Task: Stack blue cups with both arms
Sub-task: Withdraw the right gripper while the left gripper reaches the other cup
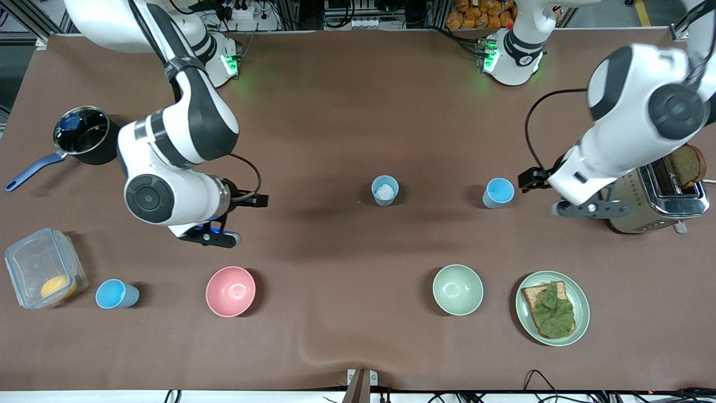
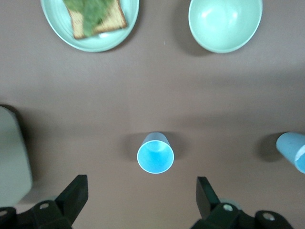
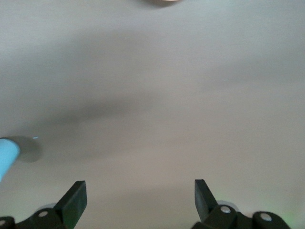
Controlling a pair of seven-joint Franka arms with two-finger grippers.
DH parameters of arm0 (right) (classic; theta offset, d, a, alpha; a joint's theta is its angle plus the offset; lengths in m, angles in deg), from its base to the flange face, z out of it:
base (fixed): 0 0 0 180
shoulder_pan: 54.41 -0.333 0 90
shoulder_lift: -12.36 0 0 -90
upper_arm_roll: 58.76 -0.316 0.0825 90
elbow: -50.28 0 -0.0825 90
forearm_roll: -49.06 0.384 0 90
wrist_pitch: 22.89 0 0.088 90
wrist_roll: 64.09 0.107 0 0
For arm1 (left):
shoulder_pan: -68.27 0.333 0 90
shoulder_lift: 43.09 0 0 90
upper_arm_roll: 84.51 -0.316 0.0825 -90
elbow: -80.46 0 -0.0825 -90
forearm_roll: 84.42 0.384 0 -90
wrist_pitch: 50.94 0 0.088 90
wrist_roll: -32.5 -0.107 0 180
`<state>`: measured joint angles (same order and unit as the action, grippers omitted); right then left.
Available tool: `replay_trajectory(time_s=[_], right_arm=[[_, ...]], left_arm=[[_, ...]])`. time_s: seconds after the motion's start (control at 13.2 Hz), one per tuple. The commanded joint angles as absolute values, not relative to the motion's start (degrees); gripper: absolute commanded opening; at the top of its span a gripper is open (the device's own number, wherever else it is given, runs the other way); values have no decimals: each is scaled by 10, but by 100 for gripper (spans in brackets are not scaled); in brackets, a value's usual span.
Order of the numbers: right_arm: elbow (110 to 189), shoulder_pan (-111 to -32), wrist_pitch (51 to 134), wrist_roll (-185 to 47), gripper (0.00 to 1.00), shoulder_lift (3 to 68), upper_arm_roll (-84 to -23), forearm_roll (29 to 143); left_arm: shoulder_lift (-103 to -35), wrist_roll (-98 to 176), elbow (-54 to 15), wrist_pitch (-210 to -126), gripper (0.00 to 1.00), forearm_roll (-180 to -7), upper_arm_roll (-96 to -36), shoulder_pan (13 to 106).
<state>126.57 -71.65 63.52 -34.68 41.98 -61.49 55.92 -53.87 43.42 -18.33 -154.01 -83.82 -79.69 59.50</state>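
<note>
Three blue cups stand upright on the brown table. One (image 1: 498, 193) is toward the left arm's end, one with a white patch inside (image 1: 385, 190) is at the middle, and one (image 1: 116, 294) is beside the clear box at the right arm's end. My left gripper (image 1: 531, 179) is open and empty, up over the table beside the first cup. In the left wrist view that cup (image 2: 155, 157) lies just ahead of the left gripper (image 2: 140, 191), with the middle cup (image 2: 293, 150) at the edge. My right gripper (image 1: 254, 200) (image 3: 140, 193) is open and empty over bare table; a cup (image 3: 7, 157) shows at its view's edge.
A pink bowl (image 1: 230, 291), a pale green bowl (image 1: 457, 289) and a plate with toast (image 1: 582, 305) stand nearer the front camera. A toaster (image 1: 660, 196) is under the left arm. A black pot (image 1: 84, 134) and a clear lidded box (image 1: 42, 268) are at the right arm's end.
</note>
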Motion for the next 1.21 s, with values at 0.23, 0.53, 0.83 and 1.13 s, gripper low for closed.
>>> replay_trajectory(time_s=[0.23, 0.53, 0.83, 1.13], right_arm=[[1305, -651, 628, -439, 100, 364, -623, 543], [1357, -589, 631, -448, 100, 323, -623, 531], [1408, -533, 673, -448, 100, 245, -622, 521], [1446, -506, 709, -513, 100, 171, -622, 498]], left_arm=[[-555, 434, -241, -1629, 100, -849, -796, 583], [-548, 442, -345, -1756, 100, -891, -790, 578], [-554, 446, -414, -1846, 100, -892, -777, 567], [-560, 446, -457, -1902, 100, -892, -775, 556]])
